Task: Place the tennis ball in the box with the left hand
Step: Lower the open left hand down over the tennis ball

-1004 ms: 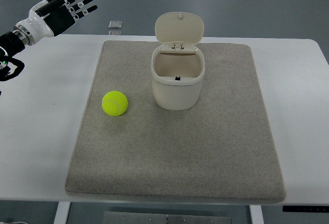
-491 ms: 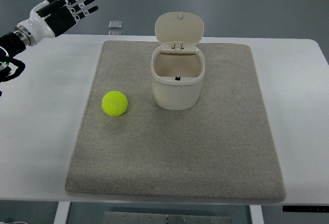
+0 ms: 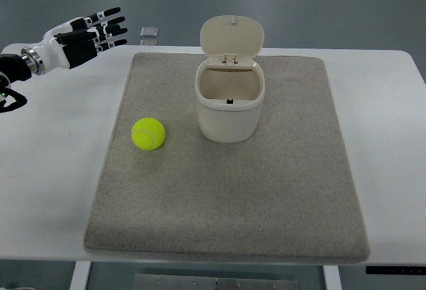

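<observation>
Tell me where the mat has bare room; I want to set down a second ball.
The whole near half of the mat, below the tennis ball and the box, is bare. So is the strip right of the box. It is tighter between ball and box. The left hand hovers open off the mat's far-left corner.

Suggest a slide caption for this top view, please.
Open left hand hovers far-left; tennis ball on mat beside open-lidded box.

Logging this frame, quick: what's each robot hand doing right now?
Left robot hand: open, fingers spread, holding nothing.
Right robot hand: not in view.
</observation>
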`<state>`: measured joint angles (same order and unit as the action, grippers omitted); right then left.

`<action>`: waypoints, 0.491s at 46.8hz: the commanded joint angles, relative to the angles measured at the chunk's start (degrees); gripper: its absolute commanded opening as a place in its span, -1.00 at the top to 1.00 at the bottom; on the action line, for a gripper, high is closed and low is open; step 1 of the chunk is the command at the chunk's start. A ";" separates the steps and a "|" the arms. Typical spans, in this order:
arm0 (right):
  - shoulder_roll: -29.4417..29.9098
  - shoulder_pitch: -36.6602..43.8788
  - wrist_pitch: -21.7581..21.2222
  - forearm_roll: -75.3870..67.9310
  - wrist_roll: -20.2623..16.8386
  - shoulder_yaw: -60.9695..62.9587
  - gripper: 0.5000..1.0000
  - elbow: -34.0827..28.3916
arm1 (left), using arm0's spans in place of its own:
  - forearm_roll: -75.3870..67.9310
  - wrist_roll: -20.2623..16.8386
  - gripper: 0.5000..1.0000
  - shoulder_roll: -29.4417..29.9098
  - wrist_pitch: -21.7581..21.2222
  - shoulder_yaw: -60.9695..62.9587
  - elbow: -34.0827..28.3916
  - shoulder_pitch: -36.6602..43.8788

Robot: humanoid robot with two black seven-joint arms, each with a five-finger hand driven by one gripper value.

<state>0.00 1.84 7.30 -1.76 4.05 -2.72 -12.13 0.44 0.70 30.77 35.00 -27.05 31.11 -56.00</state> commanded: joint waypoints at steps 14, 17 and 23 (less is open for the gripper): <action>0.00 0.00 0.00 0.00 0.00 0.00 -0.60 0.00 | -28.02 -11.94 -0.97 6.32 0.00 0.06 4.57 0.02; 0.00 0.00 0.00 0.00 0.00 0.00 -0.60 0.00 | -33.11 -15.36 -0.97 7.73 0.00 0.59 6.77 0.10; 0.00 0.00 0.00 0.00 0.00 0.00 -0.60 0.00 | -40.51 -22.40 -0.97 9.40 0.00 0.77 11.25 0.98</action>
<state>0.00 1.84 7.29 -1.76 4.04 -2.73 -12.13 -36.87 -18.28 39.13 35.01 -26.37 40.43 -55.32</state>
